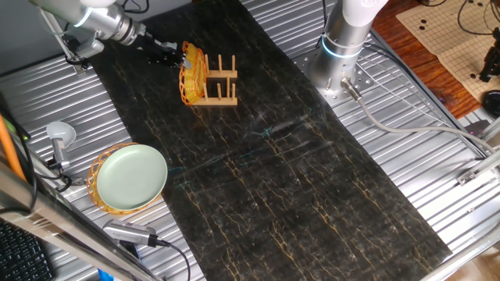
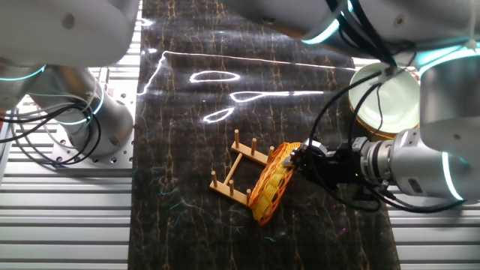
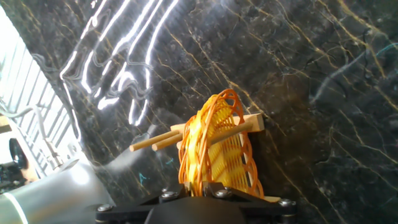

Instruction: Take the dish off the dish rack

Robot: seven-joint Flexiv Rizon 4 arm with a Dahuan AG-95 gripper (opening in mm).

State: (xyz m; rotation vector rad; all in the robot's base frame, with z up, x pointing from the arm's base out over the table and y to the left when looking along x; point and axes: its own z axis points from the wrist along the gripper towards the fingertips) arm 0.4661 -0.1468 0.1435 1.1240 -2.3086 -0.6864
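Observation:
The orange-yellow woven dish [image 1: 190,74] stands on edge in the end slot of the small wooden dish rack [image 1: 220,87], at the far left of the dark marble mat. In the other fixed view the dish [image 2: 271,184] leans against the rack's pegs [image 2: 236,176]. My gripper [image 1: 178,56] reaches in from the left, and in the other fixed view it [image 2: 296,159] is at the dish's top rim. In the hand view the two fingers [image 3: 198,185] sit tight on either side of the dish's rim [image 3: 214,149], shut on it. A rack rail [image 3: 249,124] shows behind the dish.
A smooth pale green plate [image 1: 131,176] lies on a woven tray at the near left, also in the other fixed view [image 2: 390,101]. The arm's base [image 1: 340,55] stands at the far right. A metal ladle [image 1: 58,136] and cables lie on the ribbed table.

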